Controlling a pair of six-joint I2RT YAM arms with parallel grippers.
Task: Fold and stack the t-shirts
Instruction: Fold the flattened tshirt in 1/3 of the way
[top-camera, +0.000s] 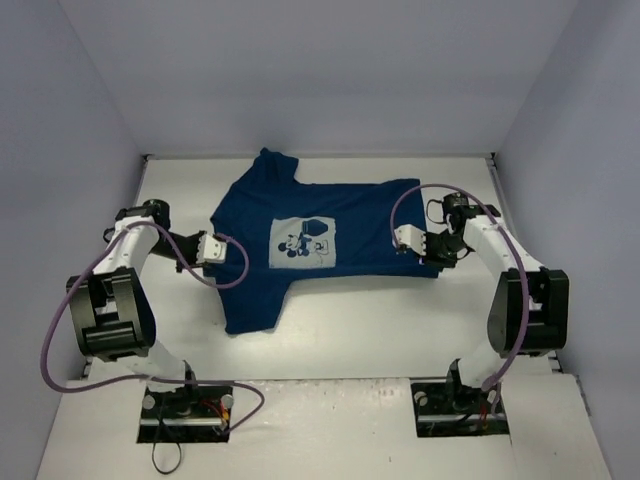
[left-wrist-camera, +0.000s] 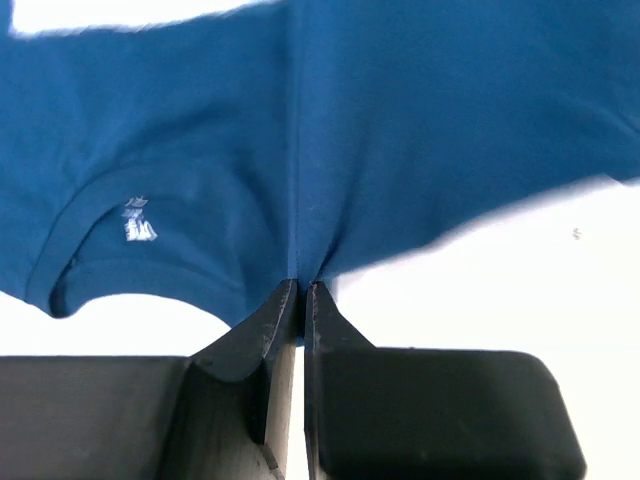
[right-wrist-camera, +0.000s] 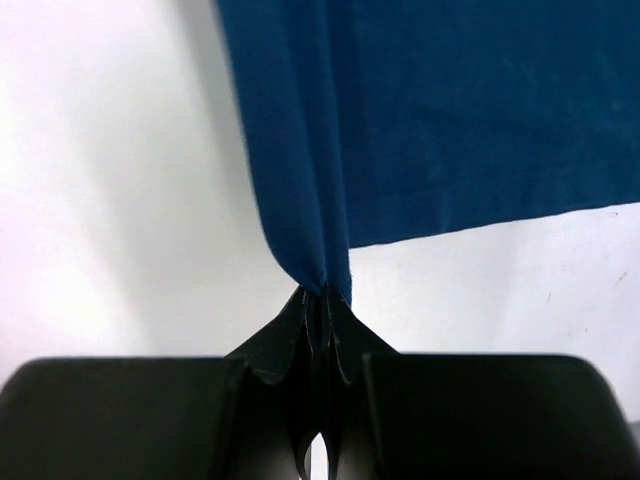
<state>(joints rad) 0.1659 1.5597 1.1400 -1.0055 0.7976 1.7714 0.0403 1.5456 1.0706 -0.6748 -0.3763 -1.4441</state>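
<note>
The navy blue cloth t-shirt with a pale mouse print (top-camera: 350, 215) lies on the white table (top-camera: 350, 335), its long axis running 9 to 3 o'clock. The left gripper (left-wrist-camera: 300, 290) has its jaws pinched tight on the shoulder by the collar at 9. The right gripper (right-wrist-camera: 325, 295) is likewise clamped on the hem at 3.

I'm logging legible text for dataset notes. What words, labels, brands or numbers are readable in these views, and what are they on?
No text here can be read with certainty.
White printed neck label inside the collar of the navy t-shirt: blurred, unreadable.
Pale square cartoon-mouse print on the chest: any lettering in it is too small to read.
Right wrist view: plain blue cloth, no text.
</note>
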